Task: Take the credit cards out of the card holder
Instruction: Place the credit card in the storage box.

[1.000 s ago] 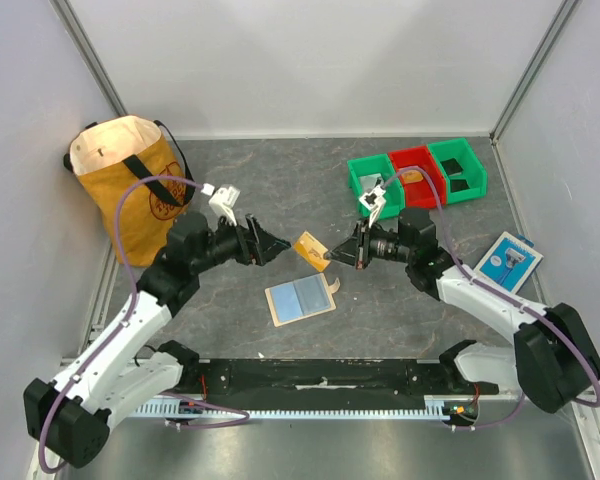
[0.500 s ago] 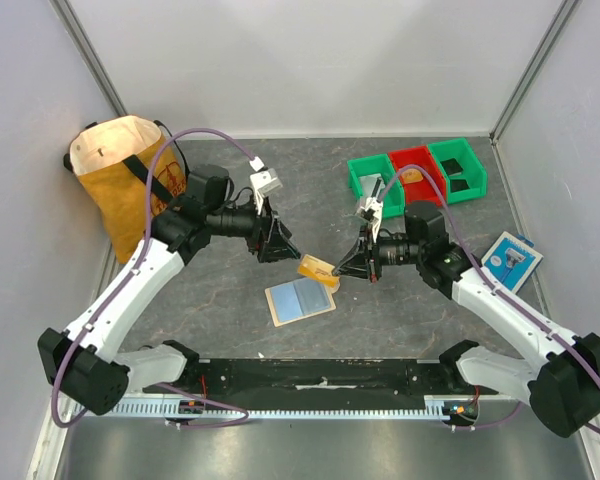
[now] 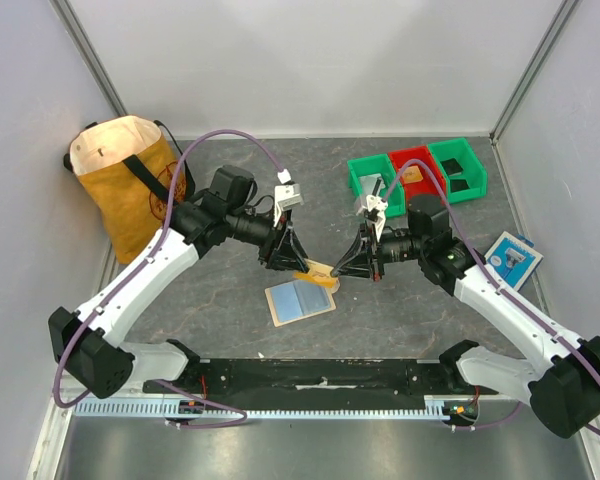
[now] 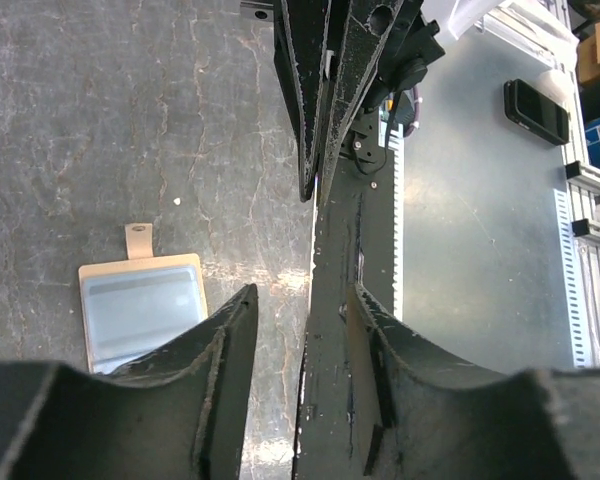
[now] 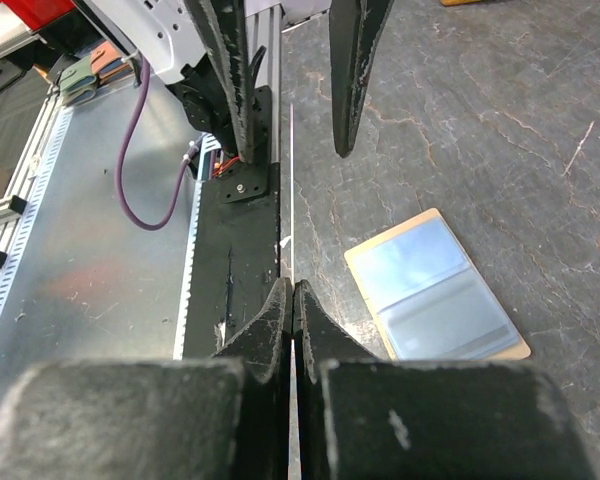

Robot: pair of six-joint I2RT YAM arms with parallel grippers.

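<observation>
The orange-tan credit card [image 3: 318, 271] hangs in the air between my two grippers, well above the table. My right gripper [image 3: 338, 272] is shut on its right end. In the right wrist view the card [image 5: 291, 200] shows edge-on as a thin pale line leaving the closed right gripper [image 5: 293, 290]. My left gripper [image 3: 300, 264] is open at the card's left end. In the left wrist view the card's edge [image 4: 313, 270] runs between the spread jaws of the left gripper [image 4: 300, 300]. The card holder [image 3: 300, 300] lies open on the table below, pale blue face up, also seen in both wrist views [image 4: 140, 310] [image 5: 435, 290].
A yellow-tan bag [image 3: 120, 180] stands at the back left. Three bins, green, red and green [image 3: 415, 170], sit at the back right with small items inside. A blue-and-white flat packet [image 3: 507, 260] lies at the right. A black rail [image 3: 320, 375] runs along the near edge.
The right gripper has brought the card higher up. The left arm has swung right, and its open gripper now reaches the card's left end.
</observation>
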